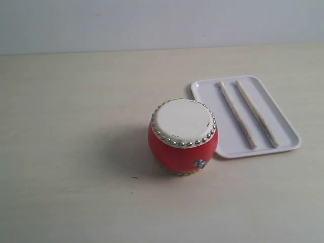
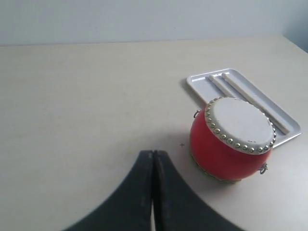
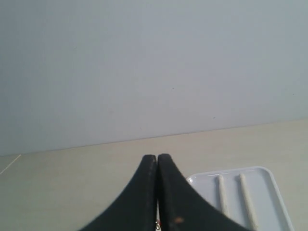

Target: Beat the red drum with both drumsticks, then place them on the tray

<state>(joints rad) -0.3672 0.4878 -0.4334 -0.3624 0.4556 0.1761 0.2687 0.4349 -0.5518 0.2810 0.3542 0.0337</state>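
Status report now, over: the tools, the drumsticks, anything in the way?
Shut and empty: left tool, right tool. Both drumsticks lie side by side in the tray. Beside it, red drum upright; nothing covers the sticks.

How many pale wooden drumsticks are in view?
2. One pale wooden drumstick lies on the flat white plastic tray, nearer the glossy red drum; the second drumstick lies beside it.
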